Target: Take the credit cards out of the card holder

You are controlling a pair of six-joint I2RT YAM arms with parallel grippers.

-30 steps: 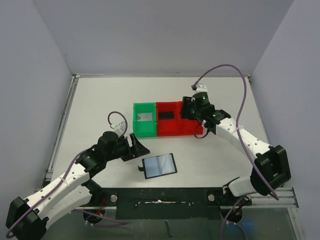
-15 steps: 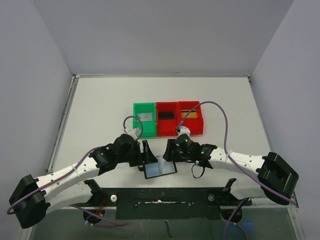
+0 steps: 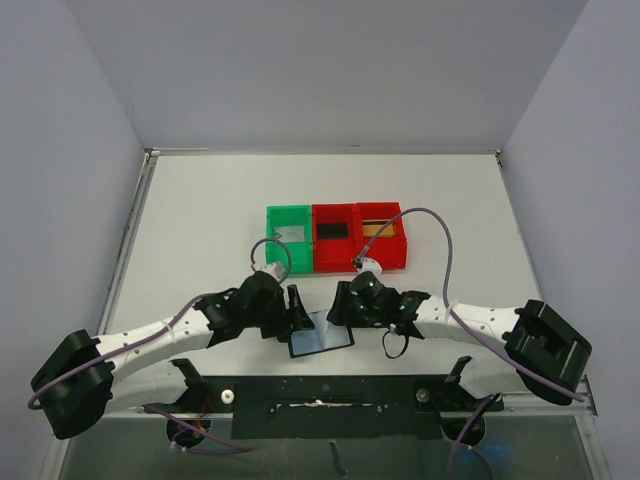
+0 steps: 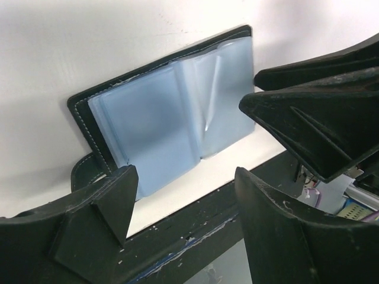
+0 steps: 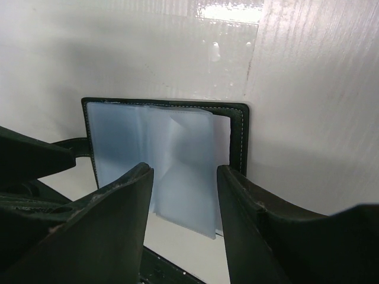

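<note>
White table (image 3: pixel 200 220), enclosed by plain grey walls (image 3: pixel 300 70) on three sides; a dark rail (image 3: pixel 320 390) runs along its near edge.

Card holder (image 3: pixel 322 337): lies opened flat on the table just in front of the rail, shiny bluish-grey pockets (image 4: pixel 154 118) facing up. One pocket leaf is bowed upward near the fold. A short strap tab (image 4: pixel 83 171) projects from the holder's left edge in the overhead view.

Cards: three plastic bins stand in a row further back, touching side by side and well apart from the holder.
- Green bin (image 3: pixel 289 262) – pale grey card (image 3: pixel 290 233) lying inside.
- Middle red bin (image 3: pixel 335 262) – black card (image 3: pixel 334 229) lying inside.
- Right red bin (image 3: pixel 390 262) – gold card (image 3: pixel 378 228) lying inside.

Left gripper (image 4: pixel 183 177): positioned at the holder's left edge, low over the table. Jaws stand well apart, with nothing between them; the pockets show through the gap.

Right gripper (image 5: pixel 183 171): positioned at the holder's far right corner, facing the left gripper across it. Jaws parted, narrower than the left pair, with nothing clamped; the holder shows in the gap beyond the fingertips.

Whether either gripper touches the holder cannot be determined from these views – both sets of fingertips sit just above or beside its edges. Purple cables (image 3: pixel 440 240) loop off both wrists.
</note>
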